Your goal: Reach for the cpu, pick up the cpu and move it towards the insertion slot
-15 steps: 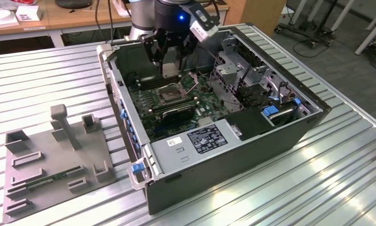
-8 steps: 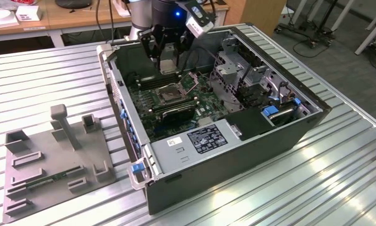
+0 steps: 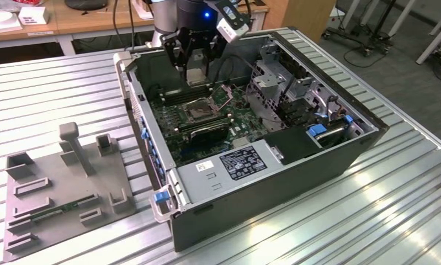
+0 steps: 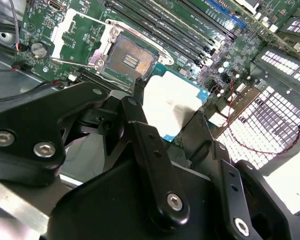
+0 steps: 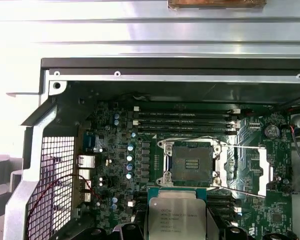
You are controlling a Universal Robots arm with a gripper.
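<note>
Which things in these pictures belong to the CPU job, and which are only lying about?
Belong to the job:
- the cpu, held in the gripper above the motherboard
- the insertion slot, open and empty

Lying about:
- grey fixture tray on the table beside the computer case
- memory slots

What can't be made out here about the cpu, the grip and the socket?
- cpu: near edge cut off by the frame in the first wrist view.
- cpu underside: faces away in both wrist views.
- insertion slot: pins too small in the exterior view.
- gripper: finger contact hidden behind its own linkages, second wrist view.
</note>
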